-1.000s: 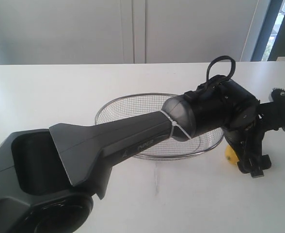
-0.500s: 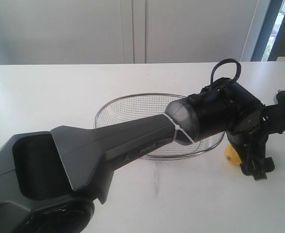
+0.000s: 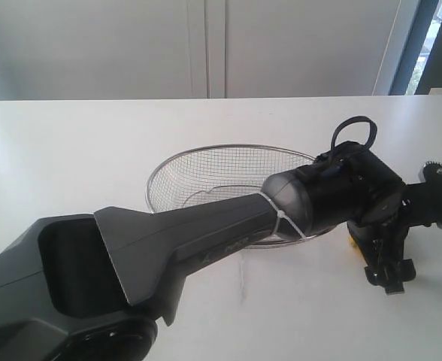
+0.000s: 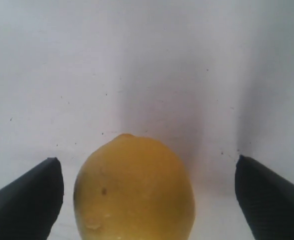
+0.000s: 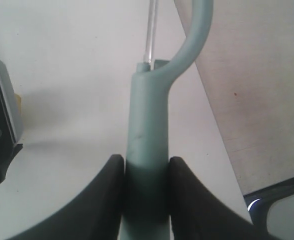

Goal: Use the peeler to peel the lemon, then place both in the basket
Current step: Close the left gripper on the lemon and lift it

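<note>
Exterior: the left arm has dipped over the last second. The left claw (image 3: 387, 277) is now lower, close to the desk (image 3: 71, 150) and right by the lemon (image 3: 350, 241). The lemon sits on the desk just outside the basket (image 3: 177, 162), at its 4 o'clock. Only a yellow sliver shows past the wrist. We read this as the final approach to grab, with peeling not started. The arm hides the basket's near rim. We can't pick out the peeler here.

Left wrist: claw released, fingers (image 4: 27, 200) wide. The lemon sits between them with a gap on each side. The frame edge cuts off part of the fruit.

Right wrist: right claw (image 5: 147, 167) clenched on the peeler (image 5: 147, 125) handle. The head runs out of frame and we can't make out the blade.
</note>
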`<state>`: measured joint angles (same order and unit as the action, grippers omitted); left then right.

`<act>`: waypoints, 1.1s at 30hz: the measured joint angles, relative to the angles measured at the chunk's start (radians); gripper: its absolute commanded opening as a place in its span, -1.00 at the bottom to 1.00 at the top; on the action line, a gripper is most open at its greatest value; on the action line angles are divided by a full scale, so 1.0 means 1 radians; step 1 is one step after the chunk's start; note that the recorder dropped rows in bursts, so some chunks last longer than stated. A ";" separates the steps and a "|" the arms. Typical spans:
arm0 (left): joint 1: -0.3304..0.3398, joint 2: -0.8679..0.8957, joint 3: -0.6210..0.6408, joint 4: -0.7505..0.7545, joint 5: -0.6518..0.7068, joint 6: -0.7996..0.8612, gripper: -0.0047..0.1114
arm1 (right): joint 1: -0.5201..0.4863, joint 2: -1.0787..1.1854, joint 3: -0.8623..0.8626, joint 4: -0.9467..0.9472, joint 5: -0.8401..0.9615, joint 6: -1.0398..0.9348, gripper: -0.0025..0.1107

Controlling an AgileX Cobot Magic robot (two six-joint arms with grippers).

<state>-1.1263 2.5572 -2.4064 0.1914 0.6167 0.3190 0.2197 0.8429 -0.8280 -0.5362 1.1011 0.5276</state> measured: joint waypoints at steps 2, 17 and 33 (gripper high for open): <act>0.000 0.005 0.000 0.000 0.000 0.000 0.67 | 0.000 0.000 0.000 0.000 0.000 0.002 -0.96; 0.002 0.012 -0.008 0.019 0.006 -0.003 -0.85 | 0.000 0.000 0.000 0.000 0.000 0.003 -0.96; 0.031 -0.232 -0.007 -0.064 0.350 -0.018 -0.92 | 0.000 -0.008 0.000 -0.028 -0.041 0.010 -0.96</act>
<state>-1.0953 2.3248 -2.4130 0.1275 0.9664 0.3012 0.2197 0.8344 -0.8280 -0.5638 1.0596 0.5375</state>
